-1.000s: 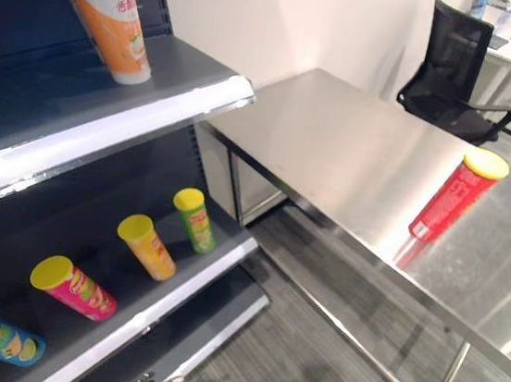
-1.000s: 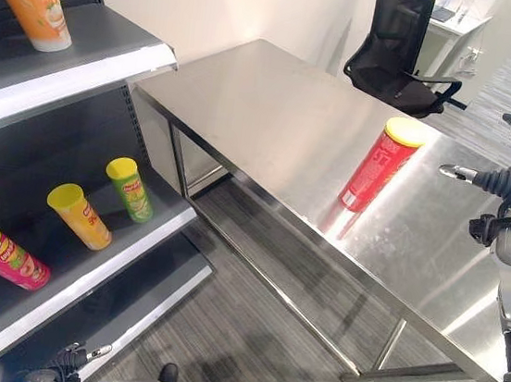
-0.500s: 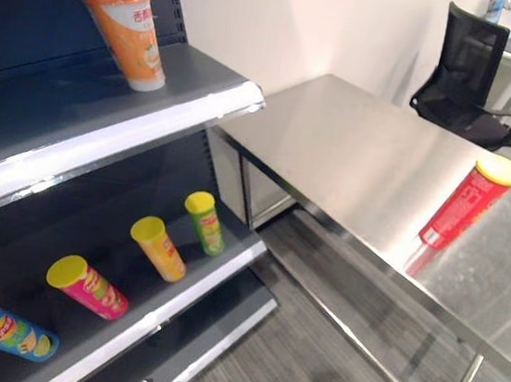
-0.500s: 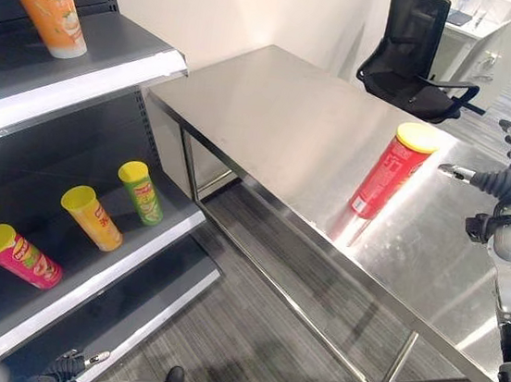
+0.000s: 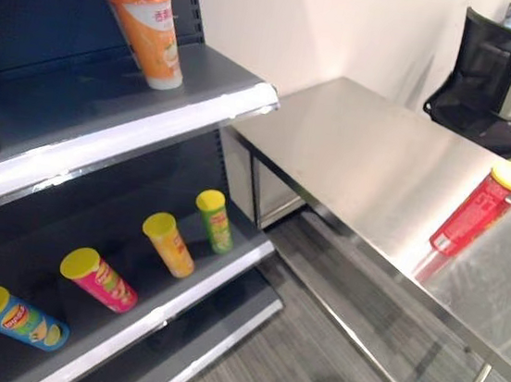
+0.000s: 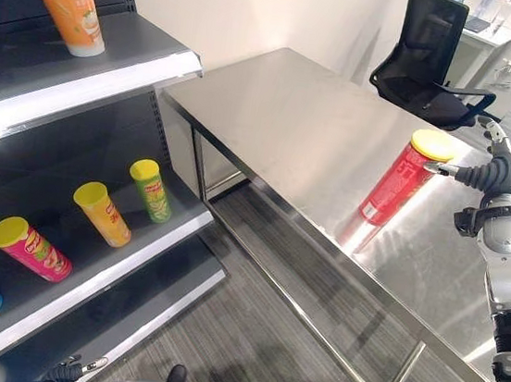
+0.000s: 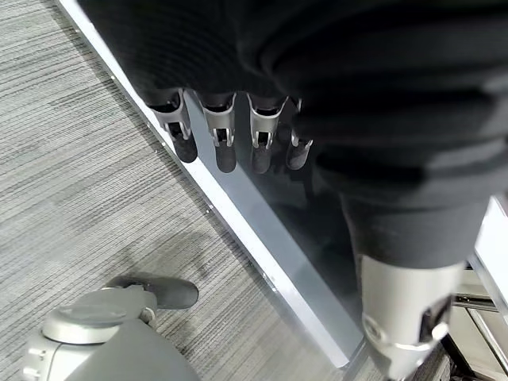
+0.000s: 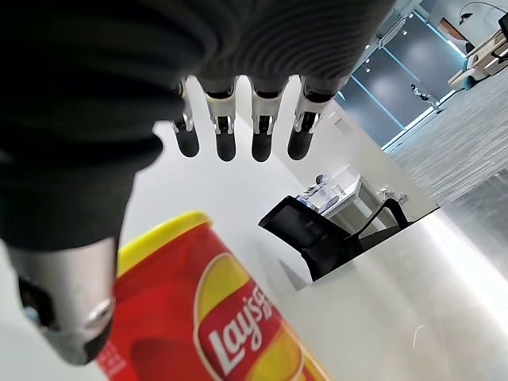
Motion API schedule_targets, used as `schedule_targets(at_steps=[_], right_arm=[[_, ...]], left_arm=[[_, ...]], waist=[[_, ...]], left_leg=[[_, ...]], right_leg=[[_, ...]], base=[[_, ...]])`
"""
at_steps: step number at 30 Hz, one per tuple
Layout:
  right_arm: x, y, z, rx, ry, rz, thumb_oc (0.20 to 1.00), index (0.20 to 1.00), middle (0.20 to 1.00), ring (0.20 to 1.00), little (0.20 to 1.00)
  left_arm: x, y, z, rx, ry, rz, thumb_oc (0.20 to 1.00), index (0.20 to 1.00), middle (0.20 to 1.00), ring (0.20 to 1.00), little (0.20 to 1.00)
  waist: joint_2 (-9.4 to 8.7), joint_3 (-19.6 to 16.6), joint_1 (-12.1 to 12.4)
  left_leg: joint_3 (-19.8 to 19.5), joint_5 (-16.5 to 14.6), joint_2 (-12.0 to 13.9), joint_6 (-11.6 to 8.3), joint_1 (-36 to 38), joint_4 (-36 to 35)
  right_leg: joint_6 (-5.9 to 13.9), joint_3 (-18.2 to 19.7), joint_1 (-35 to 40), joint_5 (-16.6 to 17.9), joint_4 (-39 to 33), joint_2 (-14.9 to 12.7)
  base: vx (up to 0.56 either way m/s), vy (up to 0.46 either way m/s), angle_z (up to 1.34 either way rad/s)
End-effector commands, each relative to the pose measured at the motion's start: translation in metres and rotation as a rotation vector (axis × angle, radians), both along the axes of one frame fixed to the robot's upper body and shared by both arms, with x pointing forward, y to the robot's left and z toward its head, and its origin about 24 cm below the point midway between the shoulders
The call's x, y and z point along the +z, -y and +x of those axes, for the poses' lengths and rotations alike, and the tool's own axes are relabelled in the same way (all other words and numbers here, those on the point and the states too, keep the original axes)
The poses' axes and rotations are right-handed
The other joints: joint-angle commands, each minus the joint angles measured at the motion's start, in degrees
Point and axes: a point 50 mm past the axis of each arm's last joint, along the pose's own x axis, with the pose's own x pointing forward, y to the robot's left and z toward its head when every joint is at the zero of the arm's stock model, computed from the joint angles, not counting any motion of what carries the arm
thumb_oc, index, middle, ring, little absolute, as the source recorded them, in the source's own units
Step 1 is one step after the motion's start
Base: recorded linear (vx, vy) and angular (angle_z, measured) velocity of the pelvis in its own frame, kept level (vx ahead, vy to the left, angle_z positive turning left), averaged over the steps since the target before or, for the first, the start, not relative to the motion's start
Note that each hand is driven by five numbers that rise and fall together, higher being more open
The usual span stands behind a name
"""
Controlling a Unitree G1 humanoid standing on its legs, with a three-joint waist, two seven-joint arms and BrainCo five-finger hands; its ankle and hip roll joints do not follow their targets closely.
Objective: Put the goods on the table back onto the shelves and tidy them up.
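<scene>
A red chip can (image 6: 402, 181) with a yellow lid stands upright on the steel table (image 6: 292, 121), near its right end. My right hand (image 6: 493, 170) is level with the can's top, just right of it, with the thumb tip at the lid's rim. In the right wrist view the fingers (image 8: 225, 133) are straight and spread above the can (image 8: 214, 317), so the hand is open. My left hand (image 7: 222, 139) hangs open low down beside the shelf's base rail (image 7: 262, 246), holding nothing.
The dark shelf unit (image 5: 151, 127) stands at the left. An orange cup (image 5: 149, 29) sits on its upper board. Several chip cans stand on the lower board, among them a green can (image 5: 216, 220) and a pink can (image 5: 101, 279). A black office chair (image 6: 430, 59) stands behind the table.
The whole picture has shifted as the camera turned. My right hand has come closer to the red can, its thumb now at the lid.
</scene>
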Motion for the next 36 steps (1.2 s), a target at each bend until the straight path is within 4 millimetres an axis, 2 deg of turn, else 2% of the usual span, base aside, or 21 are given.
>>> schedule_targets(at_steps=[1, 13, 36], right_arm=[[0.023, -0.016, 0.011, 0.086, 0.061, -0.036, 1.0, 1.0, 1.0, 1.0, 1.0], [0.012, -0.024, 0.023, 0.106, -0.038, -0.105, 1.0, 1.0, 1.0, 1.0, 1.0], [0.014, -0.018, 0.028, -0.001, 0.035, -0.071, 1.0, 1.0, 1.0, 1.0, 1.0]], left_arm=[[0.006, -0.01, 0.019, -0.042, 0.038, 0.034, 1.0, 1.0, 1.0, 1.0, 1.0], [0.006, -0.009, 0.02, -0.042, 0.044, 0.033, 1.0, 1.0, 1.0, 1.0, 1.0], [0.007, -0.013, 0.02, -0.031, 0.035, 0.056, 1.0, 1.0, 1.0, 1.0, 1.0]], waist=[[-1.26, -0.5, 2.4], [-1.29, 0.1, 3.0], [-0.84, -0.3, 3.4]], left_leg=[[2.6, -4.5, 2.7, -3.55, 1.6, 0.7], [2.0, -4.2, 2.6, -3.72, 1.0, 0.7], [1.7, -4.6, 2.6, -3.56, 1.2, 0.7]], right_leg=[[2.23, -0.7, 1.7, -3.9, 1.1, -1.9], [2.2, -1.6, 1.6, -3.9, 1.1, -2.0], [2.08, -1.8, 1.9, -4.2, 1.1, -2.1]], base=[[0.0, 0.0, 0.0], [0.0, -0.001, 0.01], [0.0, 0.001, 0.02]])
